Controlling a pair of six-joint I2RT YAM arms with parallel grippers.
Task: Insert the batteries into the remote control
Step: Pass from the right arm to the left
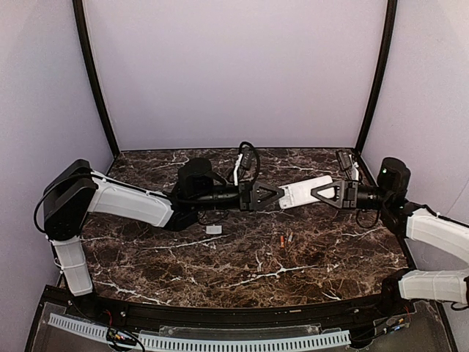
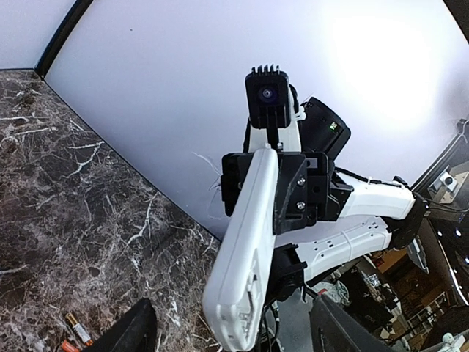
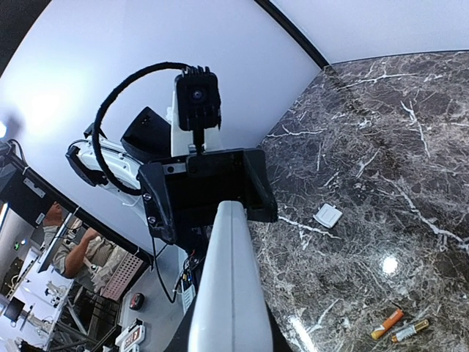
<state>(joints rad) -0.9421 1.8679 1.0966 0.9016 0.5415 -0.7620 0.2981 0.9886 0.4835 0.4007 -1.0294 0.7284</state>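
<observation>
- Currently the remote control (image 1: 304, 192) hangs level in the air above the dark marble desk (image 1: 344, 257), lying lengthwise between the two arms.
- The right gripper (image 1: 324, 192) pinches one end of the remote. In the left wrist view its black jaws press against both broad faces of the white body.
- The left gripper (image 1: 274, 196) meets the opposite end. In its own wrist view its fingers (image 2: 135, 330) stand spread wide, one on each side of the remote's near end, with a clear gap between them and the casing.
- A rectangular outline shows on the remote's white face near that end. I cannot tell whether it is an open compartment.
- The batteries (image 1: 285, 239) lie on the desk, nearer the arm bases than the remote and roughly below it.
- There are two of them side by side. One is orange-red (image 3: 387, 323) and the other is darker with a gold tint (image 3: 410, 331). Neither gripper touches them.
- A small flat white piece (image 1: 214, 229) lies on the desk to the left of the batteries, well apart from them, under the left arm's forearm.
</observation>
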